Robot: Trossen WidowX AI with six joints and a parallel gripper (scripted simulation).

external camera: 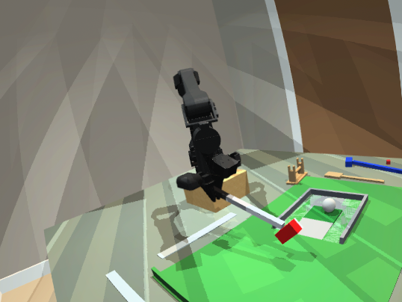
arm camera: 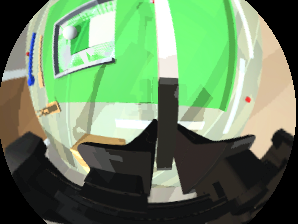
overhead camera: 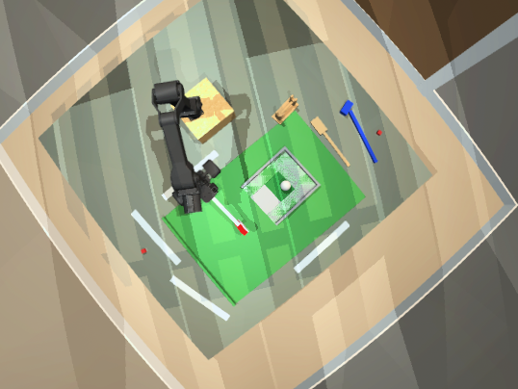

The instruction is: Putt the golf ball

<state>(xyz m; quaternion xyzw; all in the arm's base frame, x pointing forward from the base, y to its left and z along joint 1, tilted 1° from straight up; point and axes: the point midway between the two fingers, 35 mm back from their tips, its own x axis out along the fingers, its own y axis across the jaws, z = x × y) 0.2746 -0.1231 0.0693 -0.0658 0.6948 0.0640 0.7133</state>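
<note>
My gripper is shut on the dark grip of the red putter. The putter's pale shaft slants out over the green mat, and its red head is short of the ramp, seemingly a little above the mat. The white golf ball is inside the grey-walled enclosure, at the far part of the dark green raised square. The light grey ramp leads up to that square. Whether the ball is still moving cannot be told.
The grey wall borders the enclosure. A wooden block stands near the arm. A small wooden rack, a wooden mallet and a blue mallet lie beyond the mat. White strips lie around it.
</note>
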